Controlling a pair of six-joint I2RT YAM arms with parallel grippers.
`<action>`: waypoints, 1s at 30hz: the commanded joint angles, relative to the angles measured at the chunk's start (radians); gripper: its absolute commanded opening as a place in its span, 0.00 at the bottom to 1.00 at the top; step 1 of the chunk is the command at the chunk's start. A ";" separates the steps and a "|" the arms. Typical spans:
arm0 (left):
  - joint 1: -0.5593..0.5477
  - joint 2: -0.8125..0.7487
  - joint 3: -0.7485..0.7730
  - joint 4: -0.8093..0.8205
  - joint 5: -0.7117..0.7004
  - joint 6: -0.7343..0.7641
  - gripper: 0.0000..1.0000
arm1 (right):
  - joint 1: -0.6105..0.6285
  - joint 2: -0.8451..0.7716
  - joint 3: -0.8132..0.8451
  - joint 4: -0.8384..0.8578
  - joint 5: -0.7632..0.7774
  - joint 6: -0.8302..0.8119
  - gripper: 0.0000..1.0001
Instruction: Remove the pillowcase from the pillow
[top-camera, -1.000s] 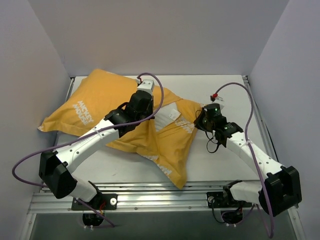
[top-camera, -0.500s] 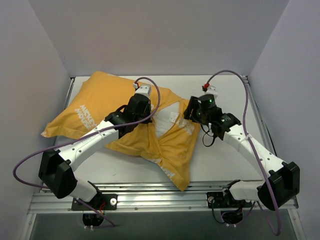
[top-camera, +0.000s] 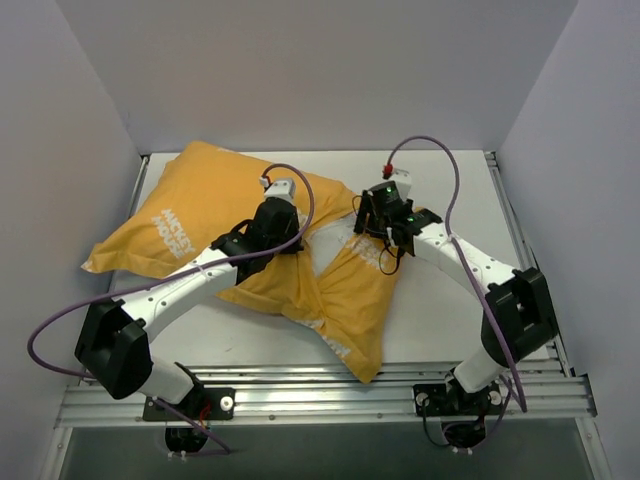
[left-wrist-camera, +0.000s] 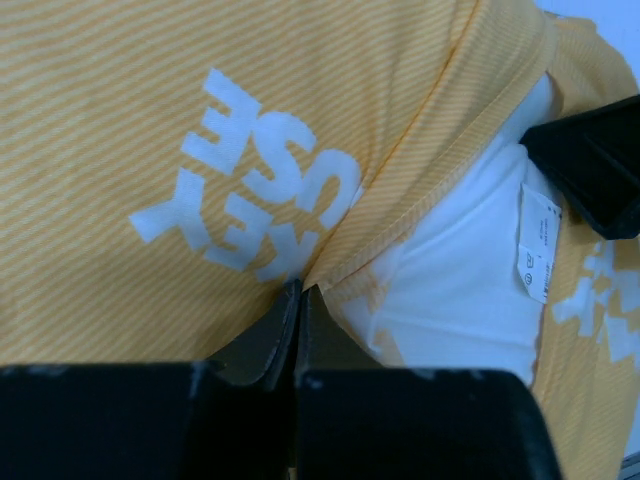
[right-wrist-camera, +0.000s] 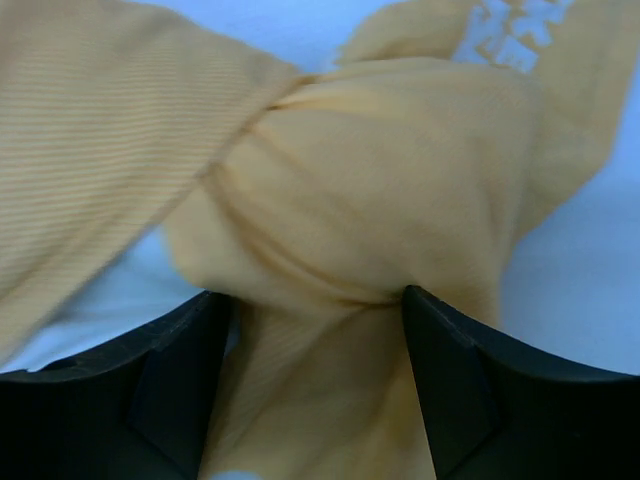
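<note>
The pillowcase (top-camera: 190, 215) is lying yellow side up on the tabletop (top-camera: 440, 320), its long axis slanting from far left to near right. A patch of white pillow (left-wrist-camera: 470, 290) is showing through a gap at its middle. The left fingers (left-wrist-camera: 265, 345) are clenching the case's hem there. The right fingers (right-wrist-camera: 170, 380) are standing apart, released, straddling a bunched fold of the case.

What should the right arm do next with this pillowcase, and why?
Probably close the right gripper: it stands open around a bunched fold of the pillowcase, while the left gripper is shut on the hem beside the exposed white pillow. With both ends held, it could be pulled off.
</note>
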 joint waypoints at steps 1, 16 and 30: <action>0.043 -0.017 -0.069 -0.100 -0.006 -0.032 0.02 | -0.175 -0.091 -0.160 -0.062 0.035 0.000 0.63; 0.066 -0.103 -0.060 -0.082 0.087 0.038 0.03 | -0.350 -0.056 -0.482 0.591 -0.738 0.057 0.00; -0.119 0.036 0.406 -0.080 0.238 0.581 0.85 | -0.302 -0.251 -0.427 0.740 -0.921 0.092 0.00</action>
